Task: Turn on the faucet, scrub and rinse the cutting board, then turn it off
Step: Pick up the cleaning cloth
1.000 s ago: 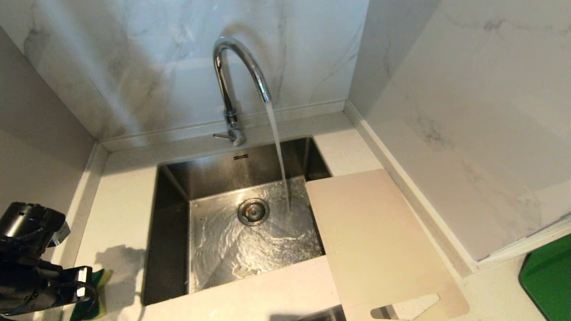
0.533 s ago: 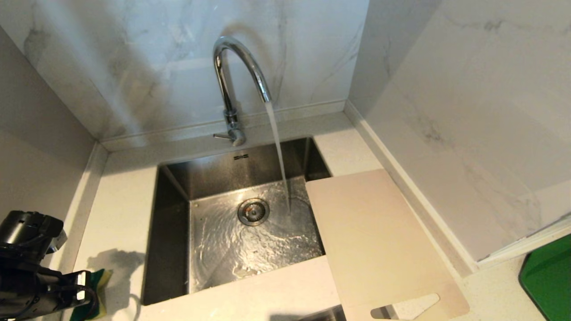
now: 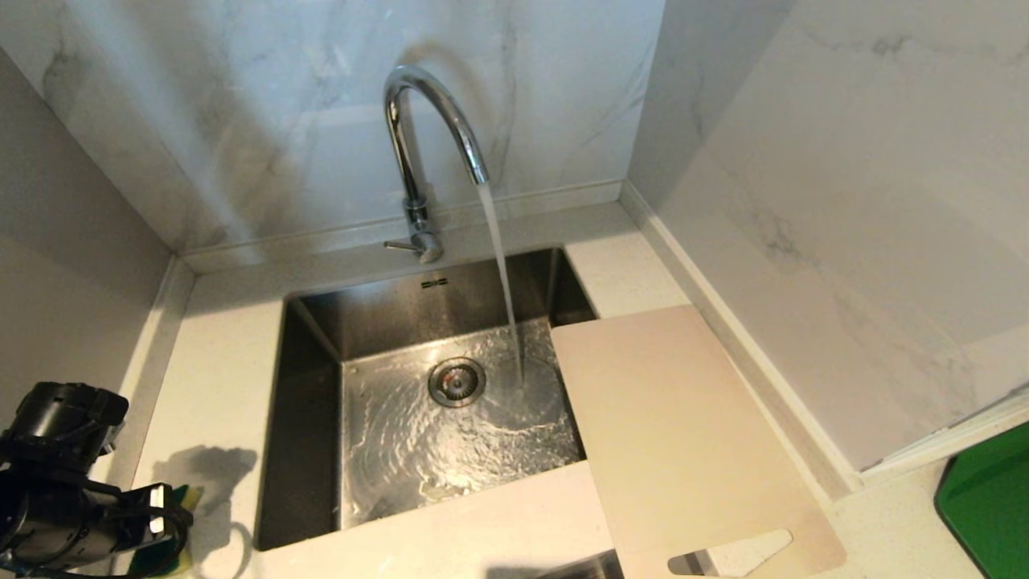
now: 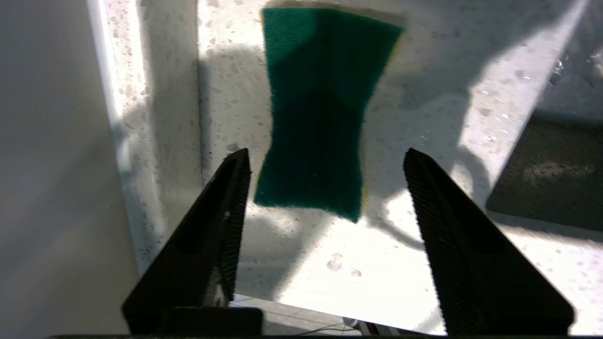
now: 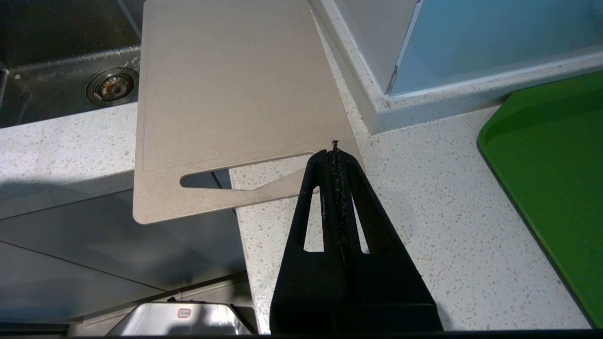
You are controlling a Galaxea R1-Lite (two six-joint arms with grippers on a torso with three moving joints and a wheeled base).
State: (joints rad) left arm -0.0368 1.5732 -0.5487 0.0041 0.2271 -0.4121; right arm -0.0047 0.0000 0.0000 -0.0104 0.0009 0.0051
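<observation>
The left gripper (image 4: 325, 160) stood at the far left of the counter, its jaws spread wide and holding nothing, pointed down at the green sponge (image 4: 320, 113), which lay flat on the worktop between and just beyond the fingertips. The spread suggests it was set to straddle the sponge for pick-up ahead of scrubbing. The left arm was bent low beside the side wall, wrist angled downward.

At centre, the faucet (image 3: 426, 121) was running, its stream falling into the sink (image 3: 305, 418) just right of the drain (image 3: 457, 381). The lever (image 3: 399, 244) pointed left.

Further right, the cutting board (image 3: 683, 434) lay flat, dry-looking, bridging the sink's right rim and the counter, handle slot toward the robot; likely staged within reach of the stream.

The right gripper (image 5: 335, 148) hovered above the board's handle end, jaws pressed together, empty. A green tray (image 5: 556, 179) lay at far right.
</observation>
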